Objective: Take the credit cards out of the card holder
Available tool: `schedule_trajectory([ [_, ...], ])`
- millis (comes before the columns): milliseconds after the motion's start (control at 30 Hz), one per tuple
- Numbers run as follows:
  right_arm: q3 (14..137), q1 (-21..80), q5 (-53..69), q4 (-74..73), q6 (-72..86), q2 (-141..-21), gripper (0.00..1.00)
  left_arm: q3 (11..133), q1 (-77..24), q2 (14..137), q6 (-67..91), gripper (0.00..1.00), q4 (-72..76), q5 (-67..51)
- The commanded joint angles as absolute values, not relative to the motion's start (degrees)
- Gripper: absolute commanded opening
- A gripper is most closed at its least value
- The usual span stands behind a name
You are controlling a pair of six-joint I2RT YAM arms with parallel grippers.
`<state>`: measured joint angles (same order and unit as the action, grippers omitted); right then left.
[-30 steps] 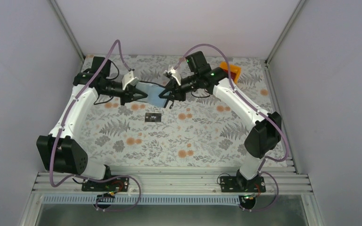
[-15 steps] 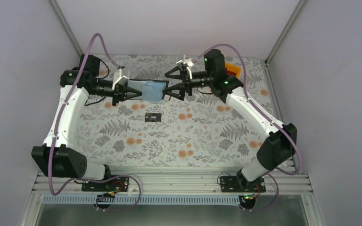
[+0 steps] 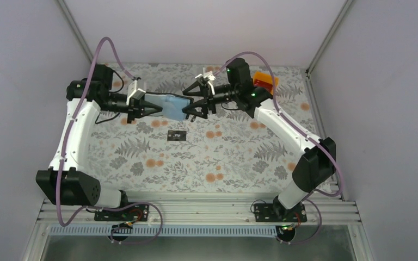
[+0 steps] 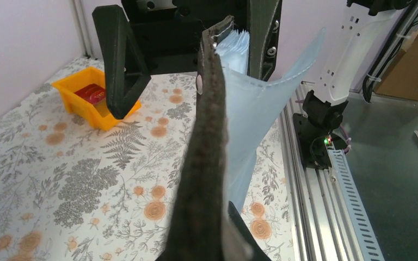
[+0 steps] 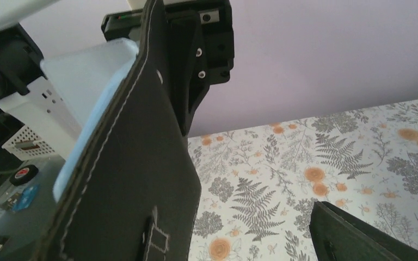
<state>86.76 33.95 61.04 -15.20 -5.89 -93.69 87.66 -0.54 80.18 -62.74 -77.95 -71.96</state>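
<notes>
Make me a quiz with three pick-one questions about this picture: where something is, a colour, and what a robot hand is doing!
1. Where is the bin? A) far right corner of the table B) near edge C) middle
2. What colour is the card lying on the table? A) yellow B) black C) pink
3. The left gripper is: A) wide open B) out of sight C) shut on the holder
Answers: 1 A: it sits back right. 2 B: dark against the flowery top. 3 C: it pinches the holder in mid-air.
</notes>
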Motion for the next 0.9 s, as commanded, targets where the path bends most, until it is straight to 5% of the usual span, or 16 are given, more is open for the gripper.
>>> schedule_trajectory([
  [0, 85.8, 33.91, 59.29, -19.24, -11.05, -90.7, 0.9, 88.8, 0.07, 78.46, -65.97, 0.02, -77.78, -76.44],
  [133, 85.17, 33.84, 57.85, -19.16, -11.53, -90.18, 0.85, 88.9, 0.39, 78.13, -65.78, 0.02, -77.78, -76.6],
  [367, 86.4, 33.85, 57.61, -17.9, -9.71, -92.02, 0.55, 88.52, 0.53, 77.93, -66.2, 0.02, -77.78, -76.86],
  [567, 88.2, 36.94, 55.36, -15.85, -7.78, -93.64, 0.5, 87.95, 0.53, 78.13, -66.49, 0.03, -77.78, -77.67],
  [867, 91.81, 41.15, 54.58, -14.46, -7.99, -94.89, 0.27, 86.96, 0.53, 78.5, -67.04, 0.02, -77.78, -78.49],
])
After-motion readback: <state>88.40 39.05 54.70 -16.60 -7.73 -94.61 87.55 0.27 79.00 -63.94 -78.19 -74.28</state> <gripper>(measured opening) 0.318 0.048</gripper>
